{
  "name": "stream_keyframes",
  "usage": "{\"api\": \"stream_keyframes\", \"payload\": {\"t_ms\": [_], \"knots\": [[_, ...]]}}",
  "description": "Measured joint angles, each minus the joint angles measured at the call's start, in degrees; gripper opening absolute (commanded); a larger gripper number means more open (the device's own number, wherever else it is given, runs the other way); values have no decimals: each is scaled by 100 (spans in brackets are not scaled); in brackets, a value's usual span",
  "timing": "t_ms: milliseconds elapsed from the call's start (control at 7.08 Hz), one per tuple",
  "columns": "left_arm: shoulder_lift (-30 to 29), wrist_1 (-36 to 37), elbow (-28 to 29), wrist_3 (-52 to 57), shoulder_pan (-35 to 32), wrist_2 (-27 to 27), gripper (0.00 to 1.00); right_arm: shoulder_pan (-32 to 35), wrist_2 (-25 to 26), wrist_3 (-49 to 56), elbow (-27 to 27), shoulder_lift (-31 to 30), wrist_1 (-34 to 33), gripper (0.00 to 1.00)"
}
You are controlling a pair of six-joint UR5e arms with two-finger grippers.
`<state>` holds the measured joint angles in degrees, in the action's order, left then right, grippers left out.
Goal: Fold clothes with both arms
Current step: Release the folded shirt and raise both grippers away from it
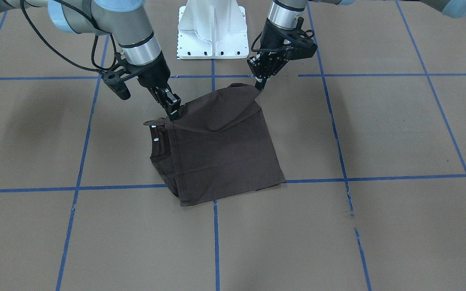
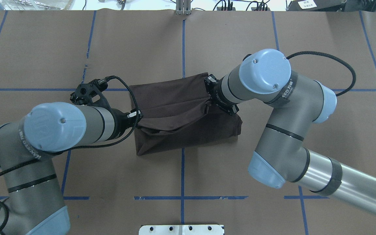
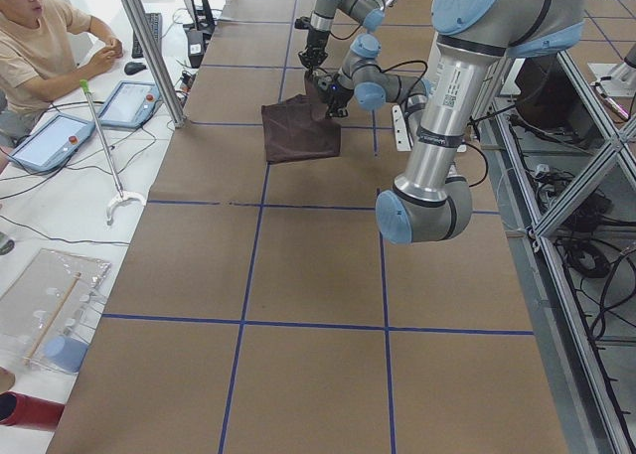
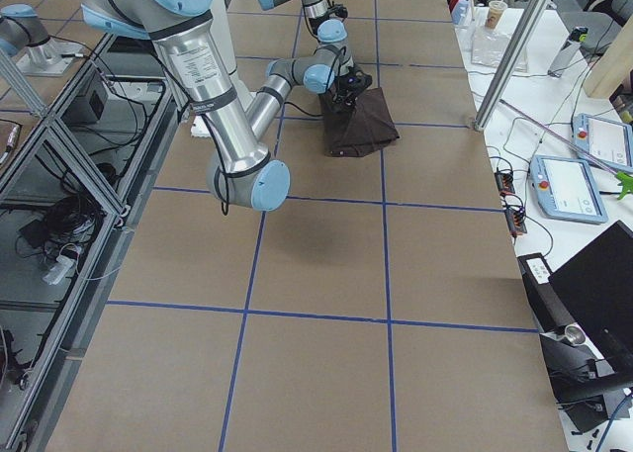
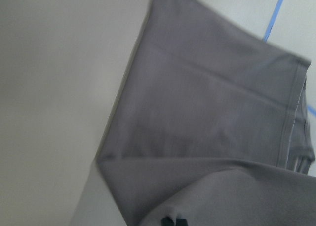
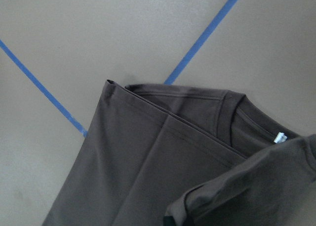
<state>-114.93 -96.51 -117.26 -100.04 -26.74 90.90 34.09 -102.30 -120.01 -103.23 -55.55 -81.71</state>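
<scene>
The dark grey-brown T-shirt (image 1: 225, 157) lies folded in a rough square on the brown table, and also shows in the overhead view (image 2: 175, 101). Its edge nearest the robot is lifted off the table. My left gripper (image 1: 260, 85) is shut on one lifted corner, at the shirt's left side in the overhead view (image 2: 138, 115). My right gripper (image 1: 173, 115) is shut on the other lifted corner, next to the collar with its white labels (image 6: 280, 137). Between the two grippers the lifted cloth sags in a shallow fold. The wrist views show the shirt (image 5: 207, 117) close below.
The white base pedestal (image 1: 212, 32) stands just behind the shirt. Blue tape lines (image 1: 217, 234) grid the brown table. An operator (image 3: 40, 37) sits beside the table's far side with tablets (image 3: 50, 141) and a pole.
</scene>
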Motion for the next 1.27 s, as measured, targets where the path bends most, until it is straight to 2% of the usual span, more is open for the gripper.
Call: {"api": "stream_keyframes", "payload": {"t_ms": [141,283,424,565,707,848,1130,1272], "knots": [[-203,-123,444,286,-230,-9,0,98,0,15,466,159,334,6],[-428,-411,1034,582,-485,-18,26,197,0,38,997,345,684,20],[-633,-791,1703,912,-749,-35,67,291,-3,61,1637,651,1008,81],[-793,-1283,2422,1231,-982,-92,100,422,-53,107,2356,991,1370,100],[-903,-1940,3119,1486,-1202,-165,100,612,-155,334,3140,1306,1866,100],[-929,-2386,3400,1622,-1341,-183,100,830,-326,736,3604,1485,2211,100],[-780,-2623,3059,1677,-1453,-92,100,1287,-933,1237,3770,1508,2386,100],[-515,-2646,2681,1840,-1541,228,100,1461,-1195,1475,3583,1212,2391,100]]}}
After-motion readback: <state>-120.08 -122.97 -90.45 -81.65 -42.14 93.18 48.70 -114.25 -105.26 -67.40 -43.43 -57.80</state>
